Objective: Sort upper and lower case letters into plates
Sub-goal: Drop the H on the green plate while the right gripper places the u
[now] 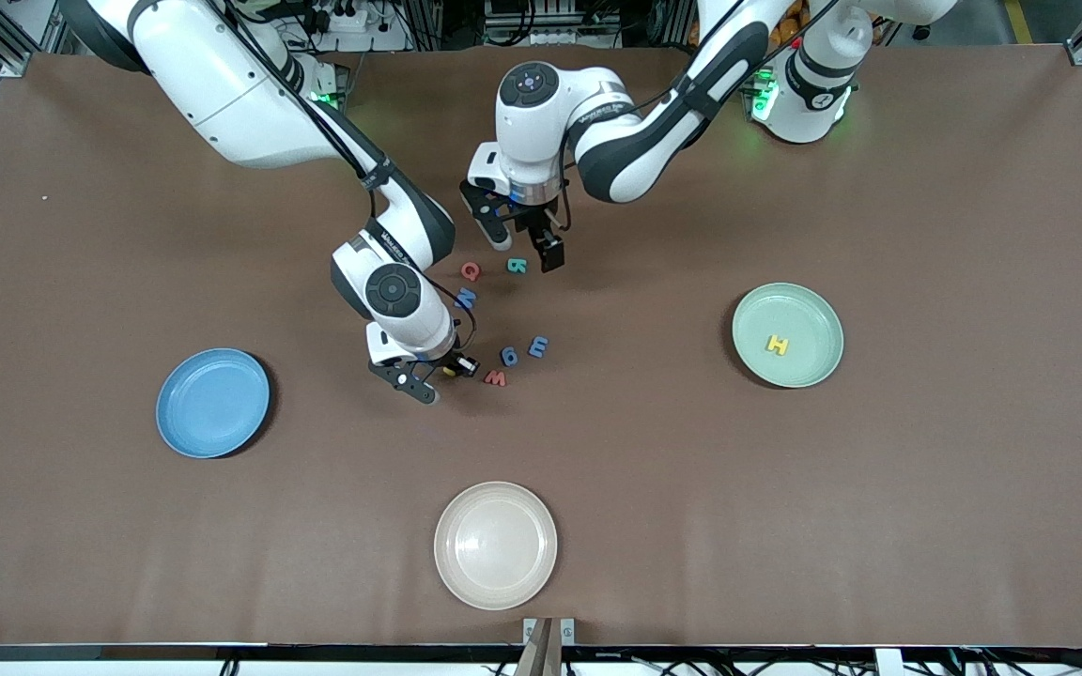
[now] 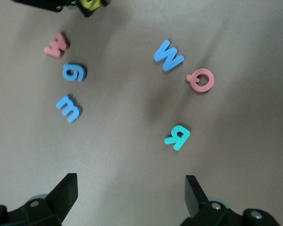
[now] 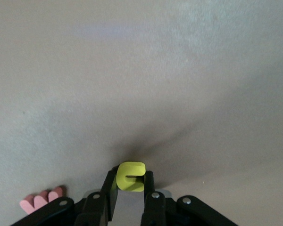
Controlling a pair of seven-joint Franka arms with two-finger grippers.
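Two arms, glossy white shells with dark grey to black joint bands. Round dark cap with concentric rings on each wrist joint; small dark lettering along the adjoining white link. Black cables clipped along the outside of both forearms. Green indicator lights at both bases.

Left gripper [image 1: 526,246]: black fingers, white camera block on the wrist.

Right gripper [image 1: 438,376]: black fingers [image 3: 153,186], silver screw heads in the finger mounts.

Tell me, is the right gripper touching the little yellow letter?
Touching. The right wrist view shows the right gripper pinching the small yellow letter between its fingers.
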